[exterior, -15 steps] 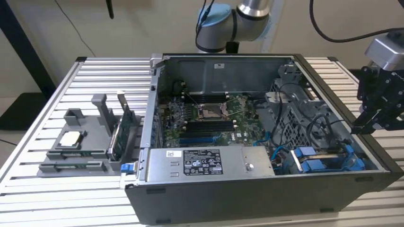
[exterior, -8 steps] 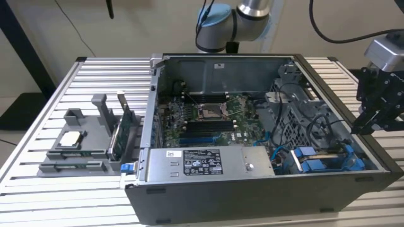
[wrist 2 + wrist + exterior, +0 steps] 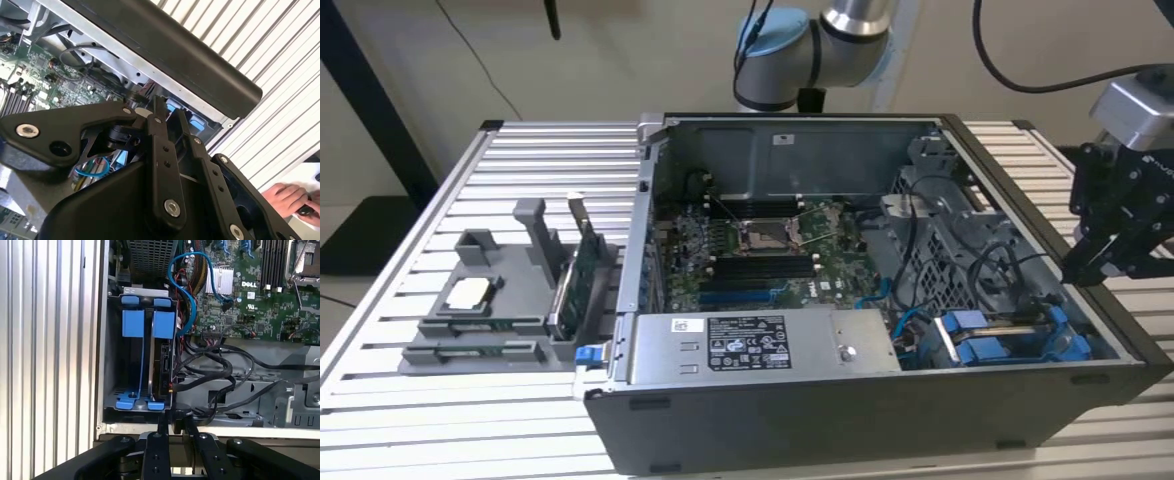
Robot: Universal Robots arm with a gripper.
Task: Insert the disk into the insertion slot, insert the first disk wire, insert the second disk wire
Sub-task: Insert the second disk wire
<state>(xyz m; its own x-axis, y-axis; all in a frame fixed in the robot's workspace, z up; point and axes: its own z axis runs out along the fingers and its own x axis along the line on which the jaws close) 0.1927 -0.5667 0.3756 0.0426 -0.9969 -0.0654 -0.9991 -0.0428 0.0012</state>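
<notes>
We judge the first step done. The disk (image 3: 162, 365) stands in the drive cage (image 3: 111, 365) at a corner of the computer case (image 3: 854, 430), in the slot on the circuit board (image 3: 250, 310) side. We see it edge-on, as a dark flat slab framed by a glossy blue plastic carrier. The neighbouring carrier (image 3: 133, 322), nearer the case wall, looks empty. The wires are harder to call. A bundle of black wires (image 3: 210, 362), round and rubbery, runs to the disk's edge and seems to end there. A thin blue wire (image 3: 192, 300) loops from the board toward the top of the carrier, but its end is hidden. We cannot say whether either is plugged in, so those two steps may or may not be left. The claw (image 3: 175, 415) hangs outside the case, above its rim just beside the cage, and it is partly open. It is matte black metal with bright rivets at the joints. The case is dark painted sheet steel, with a perforated grille (image 3: 150, 255) behind the cage. It rests on a table (image 3: 547, 150) of ribbed, pale aluminium slats. A person's hand (image 3: 290, 197) rests at the table's near edge.
</notes>
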